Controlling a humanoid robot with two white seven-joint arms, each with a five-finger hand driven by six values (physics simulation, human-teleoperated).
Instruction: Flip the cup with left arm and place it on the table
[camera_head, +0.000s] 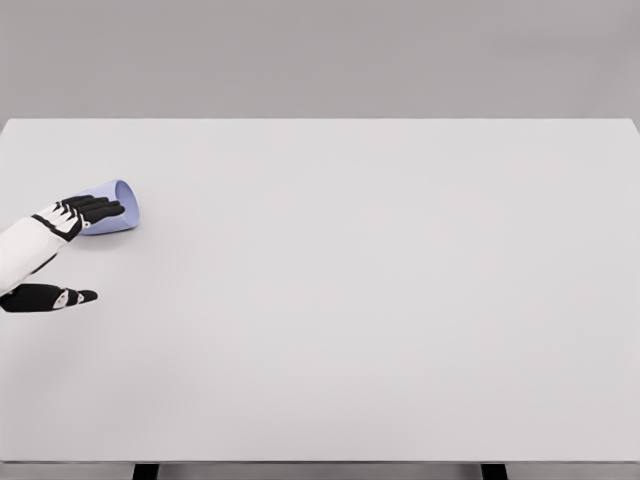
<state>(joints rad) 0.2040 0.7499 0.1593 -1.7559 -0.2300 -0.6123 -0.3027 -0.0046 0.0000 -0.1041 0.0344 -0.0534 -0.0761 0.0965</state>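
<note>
Cup (118, 207) and left hand (78, 216) meet at the far left of the white table (380, 300), much nearer its far edge than its near edge. The cup is pale lavender-blue and lies on its side, its round end turned toward the right and slightly toward the camera; whether that end is the mouth or the base cannot be told at this size. The left arm comes in from the picture's left edge, its white forearm angled up and to the right, ending in a black hand. The four black fingers (98, 208) stretch out together, roughly level, laid over the near side of the cup and touching it, while the thumb (60, 297) juts out well below them, apart from the cup and pointing right over the tabletop. The hand is thus spread wide, not closed around the cup. No brand, label or writing shows on the cup, the arm or the table.
</note>
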